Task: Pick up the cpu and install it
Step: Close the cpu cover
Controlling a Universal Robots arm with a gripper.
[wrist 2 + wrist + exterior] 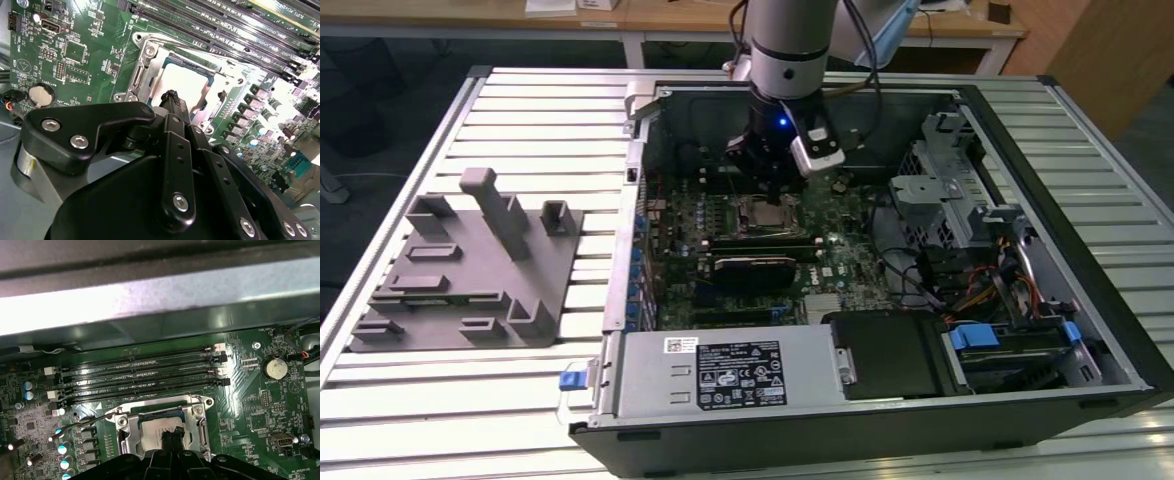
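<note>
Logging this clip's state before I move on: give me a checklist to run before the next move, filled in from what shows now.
1. Cpu in socket: ok, lies inside its frame.
2. Hand over cpu: ok, in both wrist views.
3. Hand shut: ok, no gap shows.
4. Hand touching cpu: cannot tell.
5. Cpu seated flat: cannot tell.
6. Lever latched: not ok, sticks out from socket.

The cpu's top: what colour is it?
The cpu top is pale silver, clearest in the second wrist view.
</note>
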